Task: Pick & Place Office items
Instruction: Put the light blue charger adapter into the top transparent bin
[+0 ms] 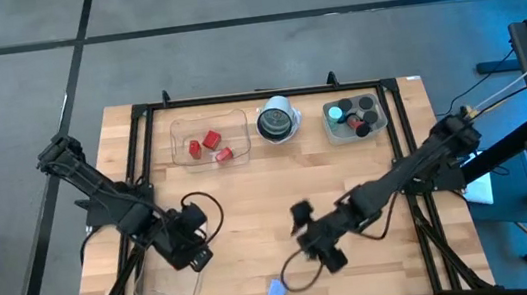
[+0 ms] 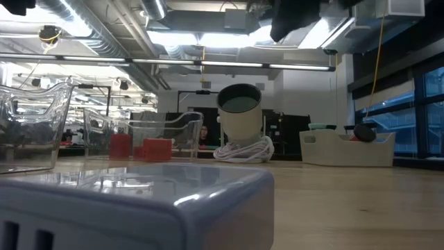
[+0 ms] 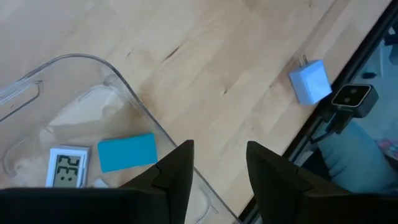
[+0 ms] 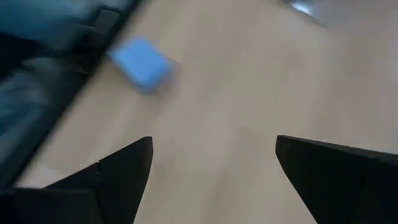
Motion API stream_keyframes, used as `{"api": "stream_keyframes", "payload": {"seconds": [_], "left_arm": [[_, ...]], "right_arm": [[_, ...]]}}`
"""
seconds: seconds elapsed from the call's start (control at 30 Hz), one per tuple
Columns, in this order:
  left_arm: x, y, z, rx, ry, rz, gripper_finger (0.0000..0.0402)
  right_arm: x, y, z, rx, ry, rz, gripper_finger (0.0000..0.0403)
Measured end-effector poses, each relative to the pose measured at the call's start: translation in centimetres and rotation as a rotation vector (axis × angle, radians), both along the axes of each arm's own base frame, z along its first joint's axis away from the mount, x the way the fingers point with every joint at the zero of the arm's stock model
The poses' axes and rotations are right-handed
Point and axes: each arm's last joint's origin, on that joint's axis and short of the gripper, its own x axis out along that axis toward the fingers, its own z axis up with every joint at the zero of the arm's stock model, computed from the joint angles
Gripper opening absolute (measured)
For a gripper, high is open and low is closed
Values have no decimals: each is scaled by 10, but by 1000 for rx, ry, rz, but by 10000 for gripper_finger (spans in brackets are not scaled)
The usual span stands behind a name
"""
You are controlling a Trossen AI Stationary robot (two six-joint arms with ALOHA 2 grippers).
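Observation:
A pale-blue rectangular piece (image 1: pixel 276 290) lies flat on the wood near the table's near edge; it fills the foreground of the low view (image 2: pixel 139 201). My right gripper (image 1: pixel 310 239) hovers to its far right, open wide and empty (image 4: pixel 214 168), with the piece (image 4: pixel 142 62) ahead of it. My left gripper (image 1: pixel 196 254) is open and empty (image 3: pixel 217 168) over the rim of a clear tray (image 1: pixel 165 286). That tray holds a teal rectangle (image 3: pixel 127 151) and a small display piece (image 3: pixel 68 167). Red blocks (image 1: pixel 210 142) lie in a far clear tray. Black cylinders and a teal cap (image 1: pixel 353 114) sit in a far-right tray.
A round white-rimmed object (image 1: pixel 278 120) stands between the two far trays, with a white cord coiled at its base (image 2: pixel 244 151). A black frame (image 1: pixel 144 162) runs around the tabletop. Bare wood (image 1: pixel 278 186) lies between the arms and the far trays.

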Motion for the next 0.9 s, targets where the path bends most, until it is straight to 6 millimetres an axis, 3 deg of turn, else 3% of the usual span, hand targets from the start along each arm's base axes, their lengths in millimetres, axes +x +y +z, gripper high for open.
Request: {"api": "stream_keyframes", "payload": {"seconds": [0.23, 0.6, 0.9], "left_arm": [[-1, -1, 0, 15, -22, 31, 144], [0, 0, 1, 57, -57, 54, 143], [1, 1, 1, 90, -86, 75, 144]], "right_arm": [[28, 25, -32, 145, -69, 247, 341], [53, 38, -73, 131, -194, 466, 342], [68, 38, -105, 120, -246, 506, 342]]}}
